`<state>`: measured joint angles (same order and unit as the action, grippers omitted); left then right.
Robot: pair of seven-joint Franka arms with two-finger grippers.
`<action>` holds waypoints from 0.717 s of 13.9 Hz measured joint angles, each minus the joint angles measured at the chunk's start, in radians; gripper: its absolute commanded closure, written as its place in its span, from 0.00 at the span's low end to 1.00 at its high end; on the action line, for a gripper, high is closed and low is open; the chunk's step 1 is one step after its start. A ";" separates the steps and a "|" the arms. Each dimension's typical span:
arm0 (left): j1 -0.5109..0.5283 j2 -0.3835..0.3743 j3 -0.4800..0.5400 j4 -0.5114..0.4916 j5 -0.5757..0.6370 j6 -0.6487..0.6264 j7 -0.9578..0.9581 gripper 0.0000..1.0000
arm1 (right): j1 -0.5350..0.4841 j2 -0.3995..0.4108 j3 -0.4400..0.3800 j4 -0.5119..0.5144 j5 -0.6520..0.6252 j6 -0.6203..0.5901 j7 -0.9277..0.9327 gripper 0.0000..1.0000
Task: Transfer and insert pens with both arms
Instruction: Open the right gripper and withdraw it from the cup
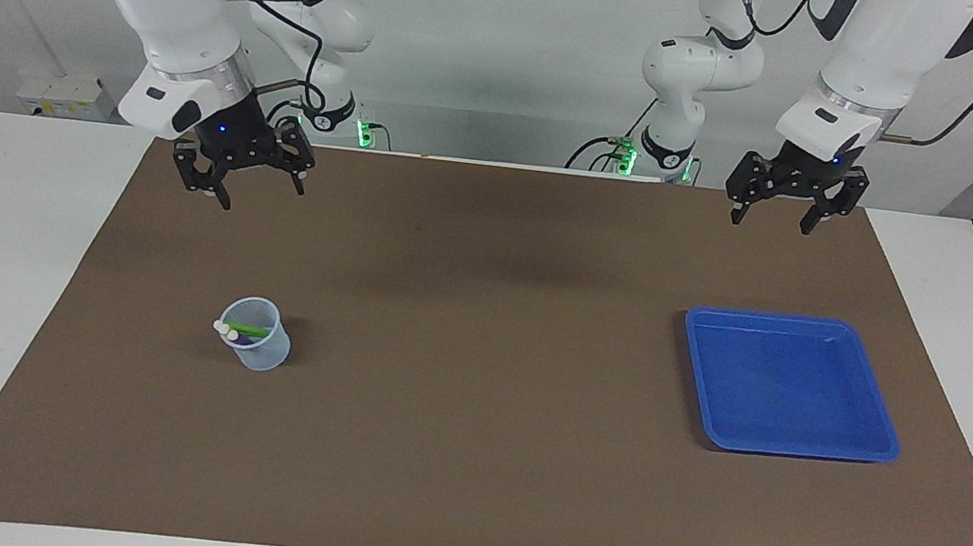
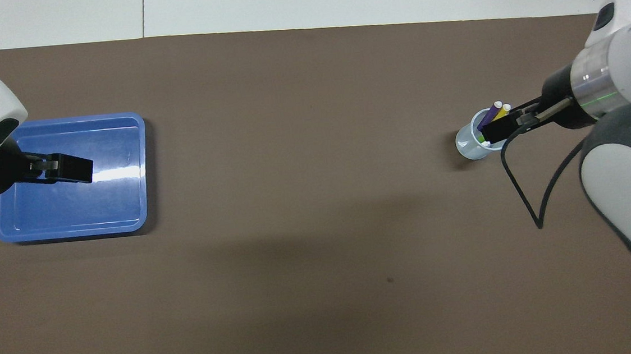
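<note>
Since both grippers (image 1: 238,187) (image 1: 778,215) hang open, I'd pinch these light, stiff, slippery pens (image 1: 242,330) just below their caps.

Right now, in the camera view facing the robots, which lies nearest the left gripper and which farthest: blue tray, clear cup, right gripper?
From the left gripper, open, raised near the robots:
1. Blue tray, at the left arm's end.
2. Right gripper, open, raised at the right arm's end.
3. Clear cup, holding the pens.

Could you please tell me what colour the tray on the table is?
The tray is bright blue, and it shows best in the facing view.
</note>
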<state>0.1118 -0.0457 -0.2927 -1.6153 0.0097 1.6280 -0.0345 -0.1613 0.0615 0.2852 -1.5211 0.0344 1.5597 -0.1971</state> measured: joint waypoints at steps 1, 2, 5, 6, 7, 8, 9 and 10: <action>0.000 0.000 -0.001 0.000 0.000 0.000 0.000 0.00 | 0.000 -0.010 0.000 0.011 -0.009 -0.044 0.003 0.00; 0.000 0.000 -0.001 0.000 0.000 0.000 0.000 0.00 | -0.001 -0.022 -0.001 0.017 -0.018 -0.078 0.008 0.00; 0.000 0.000 0.001 0.000 0.000 0.000 0.000 0.00 | -0.014 -0.072 -0.010 0.019 -0.021 -0.124 0.013 0.00; 0.001 0.000 0.001 0.000 0.000 0.000 0.000 0.00 | -0.016 -0.083 -0.011 0.015 -0.021 -0.125 0.013 0.00; 0.001 0.000 0.001 0.000 0.000 0.000 0.000 0.00 | -0.015 -0.089 -0.011 0.010 -0.021 -0.125 0.013 0.00; 0.001 0.000 0.001 0.000 0.000 -0.001 0.000 0.00 | -0.015 -0.092 -0.010 0.005 -0.021 -0.125 0.013 0.00; 0.001 -0.001 0.001 0.000 0.000 -0.002 0.000 0.00 | -0.015 -0.092 -0.012 0.000 -0.021 -0.120 0.014 0.00; 0.001 -0.001 0.001 0.000 0.000 -0.004 0.000 0.00 | -0.015 -0.092 -0.016 -0.006 -0.021 -0.109 0.015 0.00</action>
<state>0.1124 -0.0470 -0.2914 -1.6154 0.0097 1.6241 -0.0345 -0.1765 -0.0305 0.2687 -1.5267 0.0134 1.4504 -0.1819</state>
